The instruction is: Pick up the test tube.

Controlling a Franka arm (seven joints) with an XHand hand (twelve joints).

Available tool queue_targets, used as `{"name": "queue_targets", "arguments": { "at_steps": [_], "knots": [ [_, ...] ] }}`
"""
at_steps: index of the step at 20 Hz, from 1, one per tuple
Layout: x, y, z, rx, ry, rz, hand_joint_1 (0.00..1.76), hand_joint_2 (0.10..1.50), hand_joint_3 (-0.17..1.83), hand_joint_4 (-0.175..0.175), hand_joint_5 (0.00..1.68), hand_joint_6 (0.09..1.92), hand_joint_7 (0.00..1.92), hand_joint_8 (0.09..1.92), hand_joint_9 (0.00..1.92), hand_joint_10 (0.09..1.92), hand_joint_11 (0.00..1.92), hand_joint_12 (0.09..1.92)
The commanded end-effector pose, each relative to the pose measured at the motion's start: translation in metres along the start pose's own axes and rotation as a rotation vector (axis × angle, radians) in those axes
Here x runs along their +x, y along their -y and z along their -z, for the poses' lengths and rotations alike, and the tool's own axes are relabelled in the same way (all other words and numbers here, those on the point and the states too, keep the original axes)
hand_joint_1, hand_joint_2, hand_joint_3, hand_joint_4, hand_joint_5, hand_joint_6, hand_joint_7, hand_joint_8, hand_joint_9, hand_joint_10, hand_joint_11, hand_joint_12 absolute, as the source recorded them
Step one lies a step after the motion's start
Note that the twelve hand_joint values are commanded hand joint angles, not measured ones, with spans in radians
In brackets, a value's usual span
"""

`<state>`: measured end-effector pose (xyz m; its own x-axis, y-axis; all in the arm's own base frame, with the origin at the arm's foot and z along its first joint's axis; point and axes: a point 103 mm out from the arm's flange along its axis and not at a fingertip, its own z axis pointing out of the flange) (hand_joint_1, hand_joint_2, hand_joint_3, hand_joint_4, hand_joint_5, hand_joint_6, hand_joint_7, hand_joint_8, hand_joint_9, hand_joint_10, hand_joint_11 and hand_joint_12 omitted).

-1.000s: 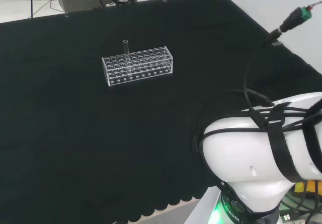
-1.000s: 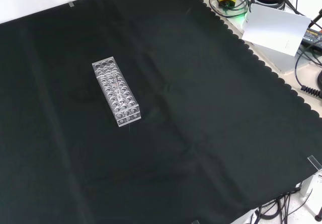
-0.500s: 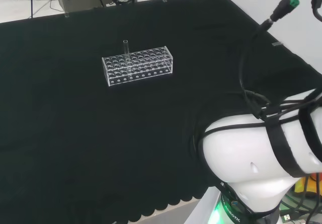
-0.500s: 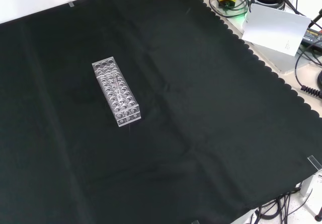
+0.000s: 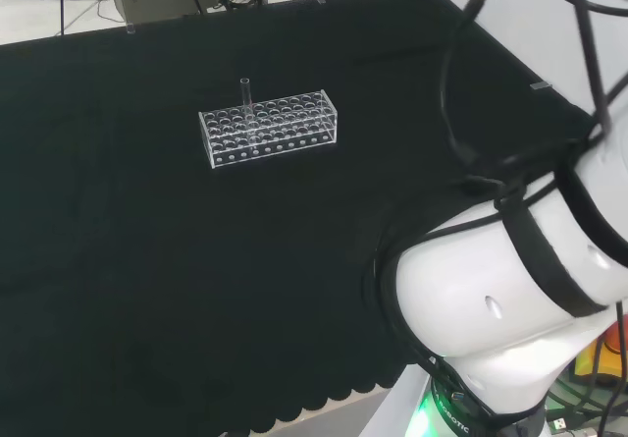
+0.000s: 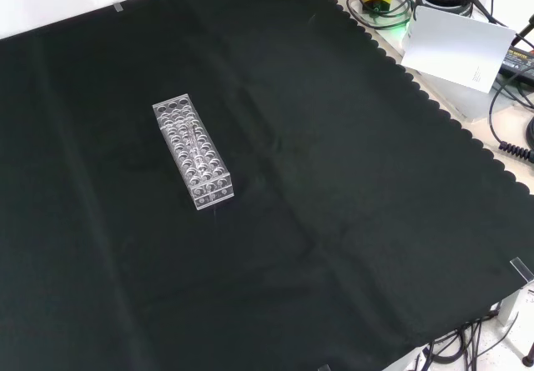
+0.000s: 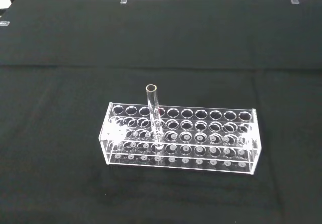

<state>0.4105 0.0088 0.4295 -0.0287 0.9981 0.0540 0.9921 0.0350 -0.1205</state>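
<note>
You see one clear test tube [image 7: 153,114] standing upright in a clear rack [image 7: 181,138] mid-desk on black cloth [image 6: 350,188], w/ nothing touching it; robot hand's state can't be told.

bare cloth [image 6: 350,179] all round the rack [image 6: 193,151]

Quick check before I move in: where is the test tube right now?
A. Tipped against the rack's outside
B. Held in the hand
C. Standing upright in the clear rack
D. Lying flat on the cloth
C: the test tube stands upright in a hole of the rack.
</note>
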Motion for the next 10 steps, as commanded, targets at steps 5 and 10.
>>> {"name": "queue_targets", "arguments": {
  "at_steps": [5,10],
  "knots": [
    [0.0,-0.096,-0.027,0.068,-0.03,0.04,0.73,0.86,0.28,-0.07,0.31,0.09,0.19,0.8,0.13,0.94,0.01,1.57],
    [-0.002,-0.13,-0.043,0.108,-0.059,0.039,0.74,0.86,0.29,-0.077,0.33,0.09,0.22,0.81,0.17,0.93,0.05,1.57]
  ]
}}
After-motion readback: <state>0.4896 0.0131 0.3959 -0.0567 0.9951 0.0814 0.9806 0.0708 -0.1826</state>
